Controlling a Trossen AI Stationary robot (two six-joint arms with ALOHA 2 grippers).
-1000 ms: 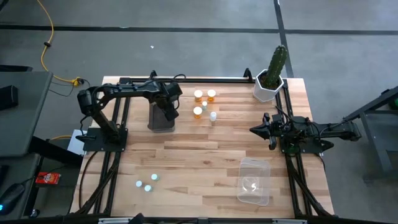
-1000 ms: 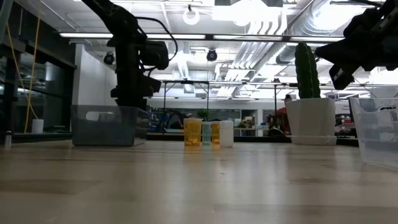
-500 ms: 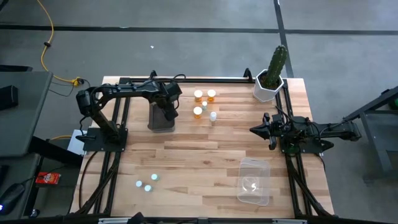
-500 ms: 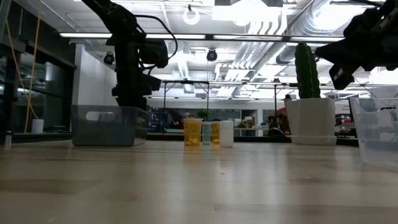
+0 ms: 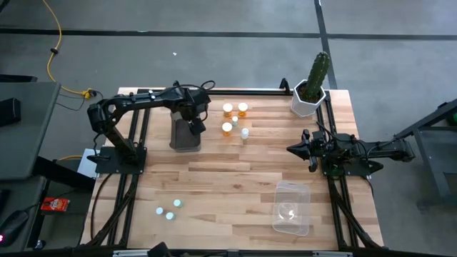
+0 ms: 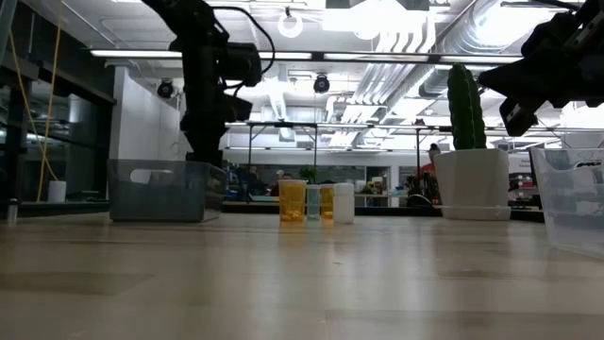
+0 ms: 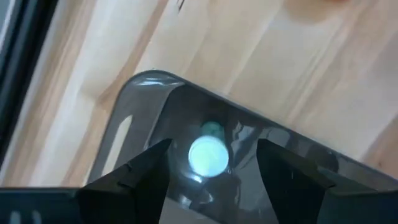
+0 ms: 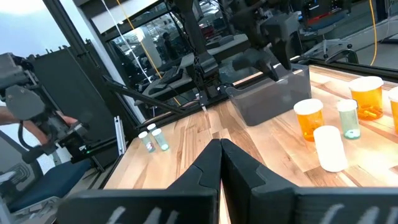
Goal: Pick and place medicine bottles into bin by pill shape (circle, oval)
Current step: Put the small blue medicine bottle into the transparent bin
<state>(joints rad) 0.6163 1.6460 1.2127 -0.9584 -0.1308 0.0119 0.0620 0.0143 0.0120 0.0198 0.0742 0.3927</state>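
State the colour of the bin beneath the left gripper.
The bin is smoky translucent grey, clearest in the low view, below the left gripper.

You are working in a robotics lab inside an open industrial hall: exposed ducts and pipes (image 6: 528,33) and strip lights run overhead, and the floor (image 5: 214,50) is bare grey concrete. Your wooden table (image 5: 228,178) sits in a black metal frame, with a yellow cable (image 5: 51,43) trailing nearby and more framed rigs (image 8: 186,68) behind.
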